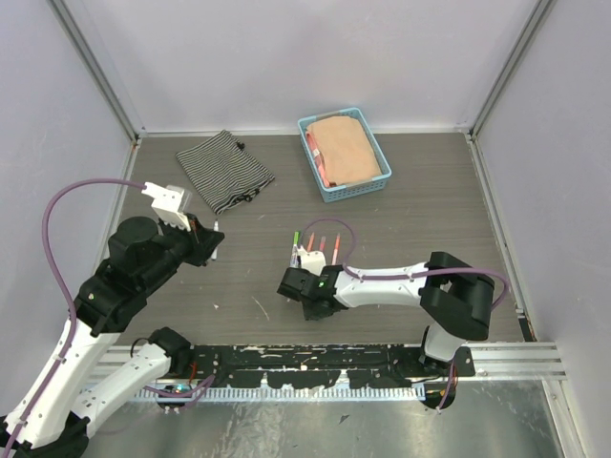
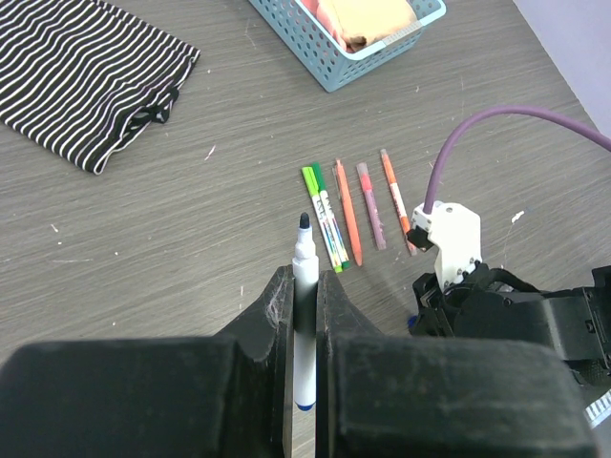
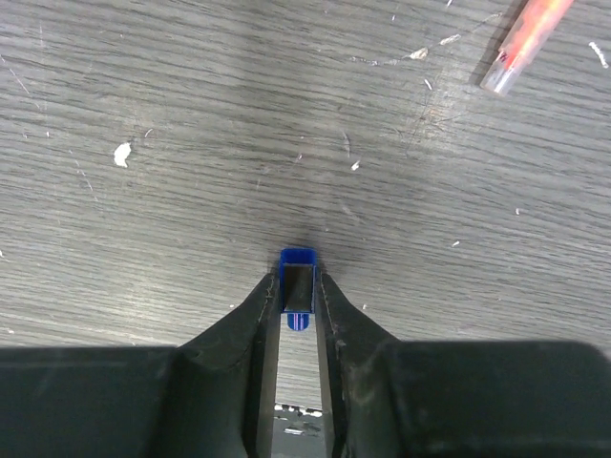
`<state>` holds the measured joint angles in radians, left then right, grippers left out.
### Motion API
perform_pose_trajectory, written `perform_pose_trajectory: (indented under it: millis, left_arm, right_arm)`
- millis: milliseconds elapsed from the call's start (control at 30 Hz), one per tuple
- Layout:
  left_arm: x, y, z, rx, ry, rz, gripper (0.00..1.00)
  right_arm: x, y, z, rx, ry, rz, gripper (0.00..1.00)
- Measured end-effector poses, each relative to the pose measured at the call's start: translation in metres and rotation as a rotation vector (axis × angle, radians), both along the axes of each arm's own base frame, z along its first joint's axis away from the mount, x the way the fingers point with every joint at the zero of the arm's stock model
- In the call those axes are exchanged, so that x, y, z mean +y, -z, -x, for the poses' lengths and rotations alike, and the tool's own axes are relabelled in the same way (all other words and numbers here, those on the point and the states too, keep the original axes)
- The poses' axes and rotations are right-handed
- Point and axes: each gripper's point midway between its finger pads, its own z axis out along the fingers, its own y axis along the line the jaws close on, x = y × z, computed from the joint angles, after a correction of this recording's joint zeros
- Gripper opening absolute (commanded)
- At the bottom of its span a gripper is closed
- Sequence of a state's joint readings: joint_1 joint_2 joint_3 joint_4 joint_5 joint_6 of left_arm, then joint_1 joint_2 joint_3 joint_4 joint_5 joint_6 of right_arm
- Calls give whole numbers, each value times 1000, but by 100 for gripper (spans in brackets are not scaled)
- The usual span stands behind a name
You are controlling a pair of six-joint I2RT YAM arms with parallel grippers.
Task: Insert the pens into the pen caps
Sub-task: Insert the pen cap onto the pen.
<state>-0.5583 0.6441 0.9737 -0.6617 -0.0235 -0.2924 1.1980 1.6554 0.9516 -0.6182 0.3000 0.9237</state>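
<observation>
My left gripper (image 2: 305, 291) is shut on a white pen (image 2: 305, 272) with a dark tip pointing forward and a blue rear end. In the top view this gripper (image 1: 212, 242) hovers left of centre. My right gripper (image 3: 298, 282) is shut on a small dark blue pen cap (image 3: 298, 260), held low at the tabletop. In the top view it (image 1: 291, 284) sits just in front of the row of pens. That row holds two green-capped pens (image 2: 325, 218), an orange one (image 2: 347, 212), a pink one (image 2: 371, 205) and an orange-red one (image 2: 394, 198). Other caps are not visible.
A blue basket (image 1: 377, 181) with peach cloth stands at the back right. A striped black-and-white cloth (image 1: 224, 169) lies at the back left. The end of an orange pen (image 3: 530, 38) shows at the top right of the right wrist view. Grey walls enclose the table.
</observation>
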Motion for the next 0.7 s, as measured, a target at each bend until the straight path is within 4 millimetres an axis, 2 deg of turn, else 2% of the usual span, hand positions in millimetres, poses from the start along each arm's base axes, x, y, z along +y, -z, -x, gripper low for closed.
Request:
perform_pose_trajectory:
  millis: [167,333,433,500,700]
  left_arm:
    - [-1,0,-1,-1,0,2,0]
    - [-10,11,-6,53,22,-9,0]
    - [-19,22,-10,105,42,-16,0]
    - [-23,26,-10,129,56,-12,0]
    - [-35,19,-12,113,95,39,0]
  right_arm:
    - [1,-1,0,-1,7,-28,2]
    - [-8,-9,-3,-42,-9,-35,0]
    - [-7,-37,-14,-125,-29,-87,0]
    - [-5,-63,-24,-204,-43,-142,0]
    - [10,-140,-51,-431,-113,-323,0]
